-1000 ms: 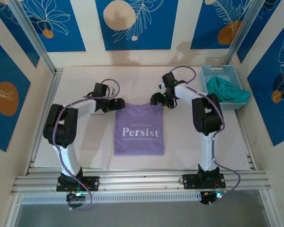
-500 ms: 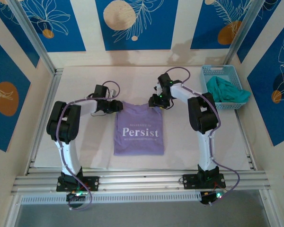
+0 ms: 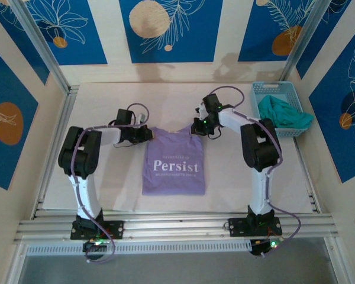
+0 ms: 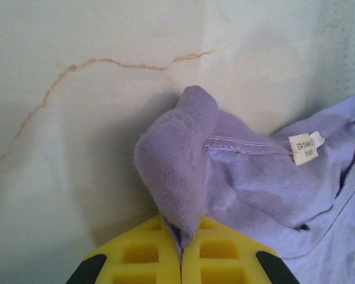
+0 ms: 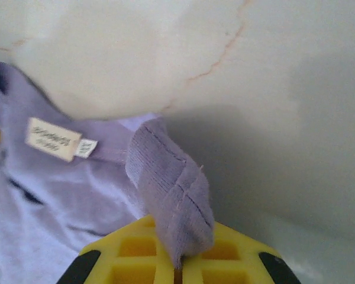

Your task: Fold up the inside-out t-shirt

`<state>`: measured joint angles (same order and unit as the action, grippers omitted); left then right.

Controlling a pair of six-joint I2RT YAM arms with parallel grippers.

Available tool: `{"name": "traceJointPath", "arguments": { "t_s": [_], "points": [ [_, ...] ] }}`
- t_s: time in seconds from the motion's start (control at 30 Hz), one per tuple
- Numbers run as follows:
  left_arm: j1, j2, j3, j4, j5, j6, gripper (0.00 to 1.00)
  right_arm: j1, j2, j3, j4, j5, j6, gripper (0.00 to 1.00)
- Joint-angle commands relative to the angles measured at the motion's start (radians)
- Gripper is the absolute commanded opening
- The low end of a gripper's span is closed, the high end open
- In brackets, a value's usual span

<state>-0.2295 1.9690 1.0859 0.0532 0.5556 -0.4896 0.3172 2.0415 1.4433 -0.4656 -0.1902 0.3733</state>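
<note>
Spread flat on the table point(image 3: 165, 97) between the two arms, lettering up and collar end away from the bases: the inside-out t-shirt point(image 3: 173, 165), lavender, already narrowed to a tidy rectangle. Gripped at both far corners.

Left end effector point(image 3: 147, 134) clamped tight on the far-left corner, yellow fingers point(image 4: 168, 266) pressed together with a ridge of purple knit bunched up between them, as seen from the left wrist. Right end effector point(image 3: 199, 128) likewise closed hard on the far-right corner, a fold of ribbed cloth standing up out of the pinch in the right wrist view. Small white tag point(image 4: 302, 148) showing just inside the neckline, between the two grips.

Off at the far right, well apart from the work, a blue basket point(image 3: 275, 84) holding a teal garment point(image 3: 281, 112).

Judged to be the start of the lengthwise fold: corners secured, nothing lifted yet by the look of it. Next move likely calling for both arms to raise the collar edge together, keep it taut and level, and carry it toward the near hem for a square meeting of the halves. Worth watching: uneven pull from either side, apt to skew the edge or drag the lower half along the table.
</note>
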Motion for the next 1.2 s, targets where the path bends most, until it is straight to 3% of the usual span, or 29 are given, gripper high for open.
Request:
{"name": "traceJointPath", "arguments": {
  "t_s": [0.0, 0.23, 0.53, 0.67, 0.8, 1.0, 1.17],
  "points": [
    [0.011, -0.069, -0.033, 0.098, 0.064, -0.034, 0.00, -0.021, -0.107, -0.065, 0.144, -0.086, 0.042, 0.02],
    [0.015, -0.022, 0.075, 0.106, 0.029, -0.064, 0.00, -0.060, -0.096, -0.034, 0.228, -0.114, 0.081, 0.01],
    [0.031, -0.005, 0.505, -0.048, -0.009, -0.045, 0.00, -0.122, -0.062, 0.360, 0.144, -0.151, 0.051, 0.01],
    [0.031, -0.043, 0.570, -0.064, 0.003, -0.035, 0.00, -0.123, -0.082, 0.457, 0.115, -0.179, 0.022, 0.02],
    [0.030, -0.137, 0.418, 0.041, 0.042, -0.045, 0.00, -0.095, -0.174, 0.317, 0.176, -0.185, 0.003, 0.02],
    [0.022, -0.321, -0.025, 0.286, 0.102, -0.118, 0.00, -0.035, -0.397, -0.129, 0.316, -0.165, 0.027, 0.03],
    [0.012, -0.526, -0.340, 0.393, 0.132, -0.166, 0.00, 0.053, -0.570, -0.397, 0.313, -0.090, 0.050, 0.04]
  ]
}}
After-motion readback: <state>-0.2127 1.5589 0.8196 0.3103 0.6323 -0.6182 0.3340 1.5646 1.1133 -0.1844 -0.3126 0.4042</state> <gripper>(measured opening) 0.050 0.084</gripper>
